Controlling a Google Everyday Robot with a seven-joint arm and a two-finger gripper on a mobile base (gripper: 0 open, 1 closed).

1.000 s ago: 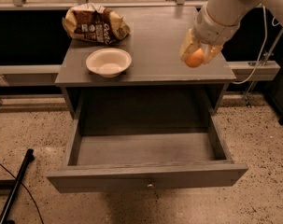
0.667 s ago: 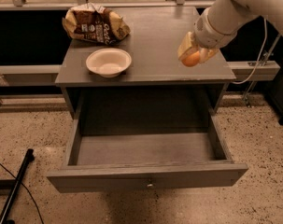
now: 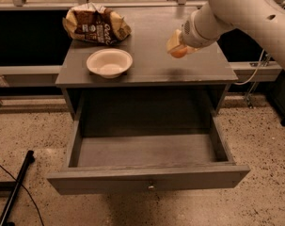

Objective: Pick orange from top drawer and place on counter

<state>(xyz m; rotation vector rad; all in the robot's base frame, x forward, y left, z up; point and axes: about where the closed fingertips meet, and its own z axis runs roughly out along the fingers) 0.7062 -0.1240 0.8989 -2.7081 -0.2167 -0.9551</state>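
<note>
My gripper (image 3: 178, 47) hangs above the right part of the counter (image 3: 151, 62), shut on the orange (image 3: 178, 52), which shows between the pale fingers. The white arm reaches in from the upper right. The orange is held a little above the grey counter, casting a shadow at the counter's front right. The top drawer (image 3: 149, 178) is pulled fully open below; its grey inside shows nothing in it, and a small metal knob sits at the front centre.
A white bowl (image 3: 109, 62) sits on the counter's left front. A brown snack bag (image 3: 96, 25) lies at the back left. Speckled floor surrounds the cabinet; a black bar (image 3: 15, 187) lies at the lower left.
The gripper with the orange has moved left and slightly farther back over the counter. The drawer, bowl and bag have not moved.
</note>
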